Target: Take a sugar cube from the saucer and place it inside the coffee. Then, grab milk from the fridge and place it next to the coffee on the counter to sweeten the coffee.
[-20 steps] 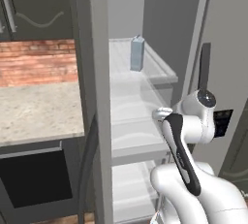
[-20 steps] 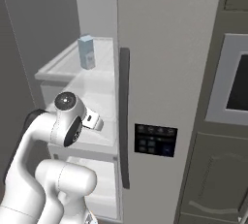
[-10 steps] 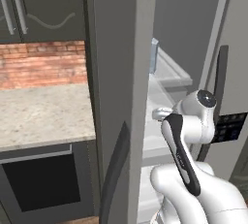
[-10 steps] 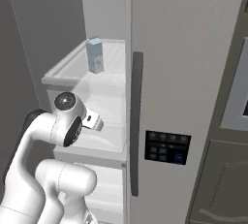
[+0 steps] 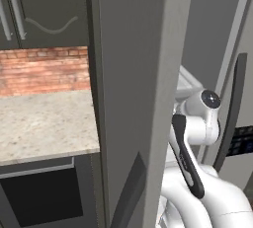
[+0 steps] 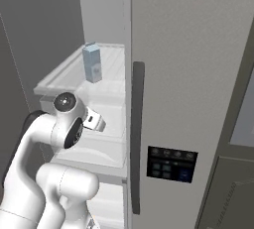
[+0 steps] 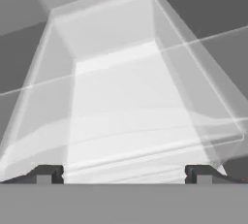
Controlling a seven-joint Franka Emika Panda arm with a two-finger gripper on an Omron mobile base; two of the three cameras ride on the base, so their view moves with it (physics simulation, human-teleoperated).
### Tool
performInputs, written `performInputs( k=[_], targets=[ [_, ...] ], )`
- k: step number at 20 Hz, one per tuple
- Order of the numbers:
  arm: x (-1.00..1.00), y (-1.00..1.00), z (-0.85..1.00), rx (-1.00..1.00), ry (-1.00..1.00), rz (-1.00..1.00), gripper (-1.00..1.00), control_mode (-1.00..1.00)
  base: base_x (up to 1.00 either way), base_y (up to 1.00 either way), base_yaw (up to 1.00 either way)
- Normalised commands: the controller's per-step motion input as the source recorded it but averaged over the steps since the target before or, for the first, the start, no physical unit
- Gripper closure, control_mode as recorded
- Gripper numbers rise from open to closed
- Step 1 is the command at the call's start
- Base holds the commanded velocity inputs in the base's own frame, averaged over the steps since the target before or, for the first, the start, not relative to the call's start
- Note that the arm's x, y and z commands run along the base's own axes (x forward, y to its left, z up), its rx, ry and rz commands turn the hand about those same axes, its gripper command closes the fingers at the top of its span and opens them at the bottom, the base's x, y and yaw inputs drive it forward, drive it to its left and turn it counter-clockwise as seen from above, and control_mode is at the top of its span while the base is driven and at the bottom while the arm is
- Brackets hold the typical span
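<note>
I'm parked in front of the fridge point(image 6: 198, 74) with its left door point(image 5: 133, 103) swung out toward me. From my left camera that door's grey slab covers most of the inside and stands between me and the shelves; beyond its left edge I see the counter point(image 5: 44, 123), a brick wall point(image 5: 44, 69) behind it and dark cabinets point(image 5: 39, 10) above.

From the right camera the milk point(image 6: 92, 63) stands upright on the upper shelf point(image 6: 64, 77), toward its front, above and beyond my arm point(image 6: 64, 124). The closed right door carries a long dark handle point(image 6: 137, 134) and a small dark control panel point(image 6: 171, 163).

Through the hand camera I look into a clear plastic drawer point(image 7: 126, 92) with pale walls, nothing in it. My gripper point(image 7: 123, 174) has its two dark fingertips point(image 7: 46, 174) far apart at the bottom corners, spread wide with nothing between them. The drawer's front lip sits just ahead of the tips.
</note>
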Motion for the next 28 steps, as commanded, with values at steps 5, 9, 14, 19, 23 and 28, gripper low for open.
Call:
performInputs(
  k=[5,9,14,19,23,28],
  targets=[
    [0.09,0.04,1.00,-0.05,-0.09,-0.09,-1.00,-1.00,0.00,0.00,0.00],
    [0.17,0.01,1.00,-0.06,-0.05,-0.05,-1.00,-1.00,0.00,0.00,0.00],
    [0.25,0.00,1.00,-0.03,-0.01,-0.08,-1.00,-1.00,0.00,0.00,0.00],
    [0.16,0.01,0.53,-0.01,-0.03,0.00,-1.00,-1.00,0.00,0.00,0.00],
    [0.00,0.09,0.07,-0.07,-0.17,0.00,-1.00,-1.00,0.00,0.00,0.00],
    [0.03,0.03,-0.07,-0.06,-0.05,0.00,-1.00,-1.00,0.00,0.00,0.00]
  ],
)
